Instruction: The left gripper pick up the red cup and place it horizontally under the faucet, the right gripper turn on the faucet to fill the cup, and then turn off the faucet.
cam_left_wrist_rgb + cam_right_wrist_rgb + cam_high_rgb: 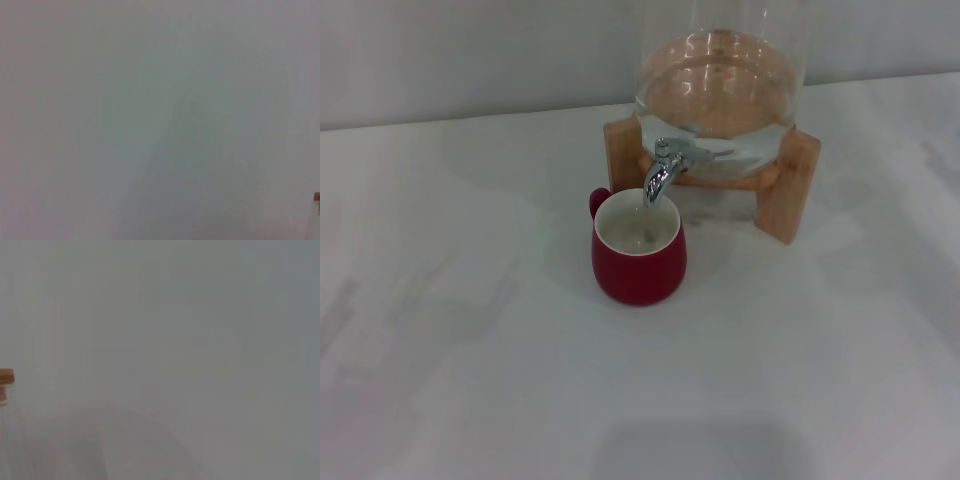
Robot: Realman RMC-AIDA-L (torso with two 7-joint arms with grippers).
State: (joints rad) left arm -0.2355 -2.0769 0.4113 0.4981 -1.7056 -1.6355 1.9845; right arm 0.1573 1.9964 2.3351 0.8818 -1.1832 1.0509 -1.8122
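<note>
the red cup [638,262] is already parked upright under the faucet [662,176], so its lever should be checked shut; neither hand is seen, grip state can't be told

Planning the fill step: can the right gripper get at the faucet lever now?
Probably yes. The faucet juts out over the red cup, nothing standing beside its lever. The right gripper is out of view, so its start is unknown.

A plain, pale grey-white wall is filling nearly the whole right wrist view. A small light-brown wooden block end [6,376] is poking in at one edge, with something pale and unclear just beneath it.
</note>
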